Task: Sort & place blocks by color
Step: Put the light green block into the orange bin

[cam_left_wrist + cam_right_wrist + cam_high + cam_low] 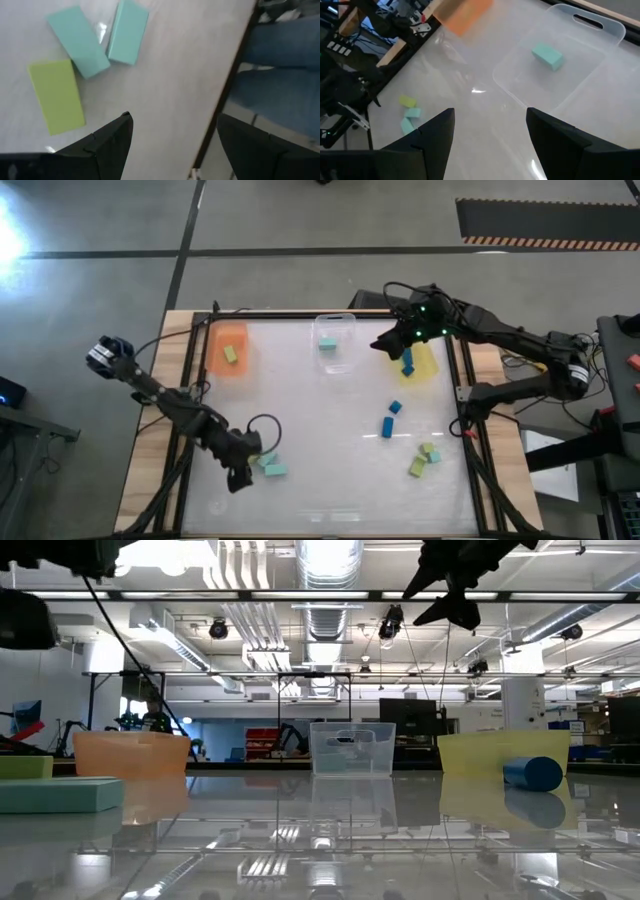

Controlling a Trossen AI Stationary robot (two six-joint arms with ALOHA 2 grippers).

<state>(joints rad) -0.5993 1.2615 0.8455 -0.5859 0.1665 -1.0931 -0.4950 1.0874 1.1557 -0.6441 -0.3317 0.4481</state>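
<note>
Item 1: 3 trays in a row on a white table (pixel 330 420). The yellow tray (pixel 425 368) sits just right of the jaws of the right gripper (pixel 385 343), the clear tray (pixel 580 45) with its handle slot lies just left of them, and the orange tray (pixel 465 12) lies farther left, well apart. Item 2: the table's dark edge rail (pixel 235 80) runs near the jaws of the left gripper (pixel 240 478), with a person's legs (pixel 285 60) in blue jeans beyond it. Item 3: 1 black-and-orange striped strip (pixel 545 240) on the grey floor, well apart from both sets of jaws.
</note>
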